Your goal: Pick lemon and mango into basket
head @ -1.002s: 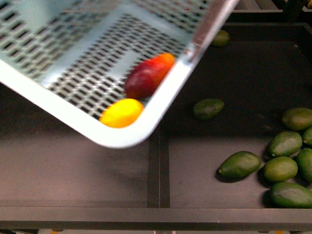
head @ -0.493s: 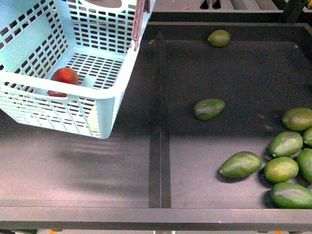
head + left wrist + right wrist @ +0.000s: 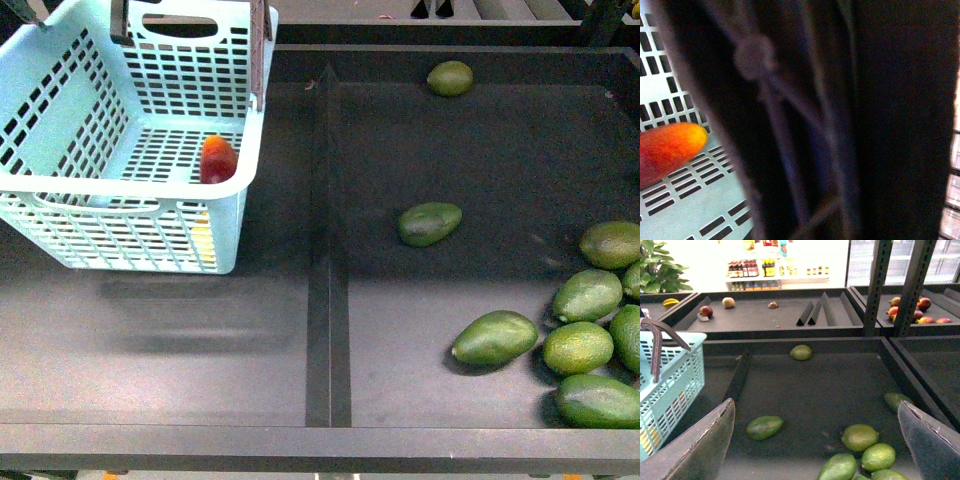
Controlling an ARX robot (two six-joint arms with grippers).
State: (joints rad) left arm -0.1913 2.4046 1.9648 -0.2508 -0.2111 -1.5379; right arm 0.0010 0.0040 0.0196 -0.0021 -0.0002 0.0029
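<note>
Basket blocks left bay; avocados crowd right bay's right side.

Light teal slotted plastic basket with brown folding handles, upright at the left of the dark desk. Elongated red-to-orange mango lies on the basket floor near the right wall. Yellow lemon shows through the front lattice.

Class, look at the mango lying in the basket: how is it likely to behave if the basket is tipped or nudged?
The mango would probably roll or slide: its skin looks smooth and its shape is rounded and elongated. It lies loose on the slotted floor of the basket, with nothing visibly holding it. The walls should likely stop it from escaping.
</note>
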